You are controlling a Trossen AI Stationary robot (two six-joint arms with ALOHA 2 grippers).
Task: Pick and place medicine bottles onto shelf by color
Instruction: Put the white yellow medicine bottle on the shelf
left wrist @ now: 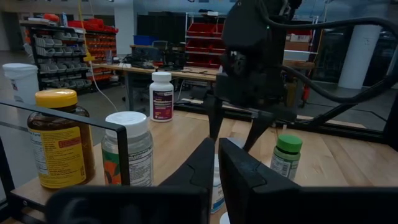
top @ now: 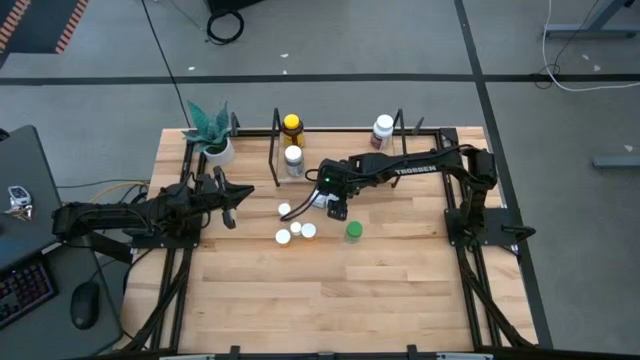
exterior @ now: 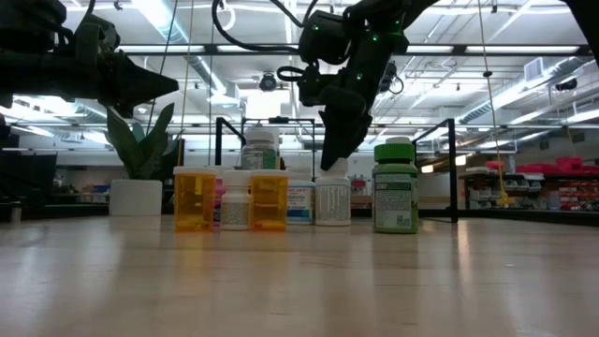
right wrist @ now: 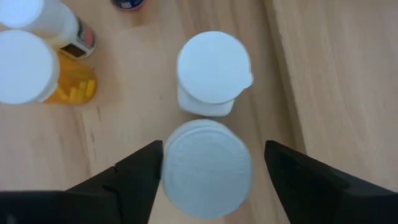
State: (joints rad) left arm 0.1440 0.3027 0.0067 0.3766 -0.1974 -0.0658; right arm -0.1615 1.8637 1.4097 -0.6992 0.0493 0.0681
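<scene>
Medicine bottles (exterior: 281, 197): all upright, long axes vertical, caps up, clustered at mid-table in front of the shelf (top: 272, 150).
Cluster contents: two orange translucent vials (exterior: 195, 199) with white caps, several white bottles, one green bottle (exterior: 396, 185) with green cap at the cluster's right end, well clear of the rest in the high view.
On the shelf: amber bottle (left wrist: 57, 138) with yellow cap, white-capped bottle (left wrist: 129, 155) with orange-and-green label just in front of it, white-capped bottle (left wrist: 161, 96) with dark red label further along toward the right arm's side.
Label text: present on most bottles, too small to read. Lettering "TROSSEN" (top: 412, 172) legible on the right arm.
Right gripper (right wrist: 208, 165): directly above the cluster, pointing down, fingers apart and straddling the ribbed white cap (right wrist: 207, 168) of one white bottle, not yet clamped on it. Second white-capped bottle (right wrist: 213, 73) just beyond.
Left gripper (top: 232, 201): raised off the table at the left side, near the potted plant (top: 213, 131), fingers together, nothing between them.
</scene>
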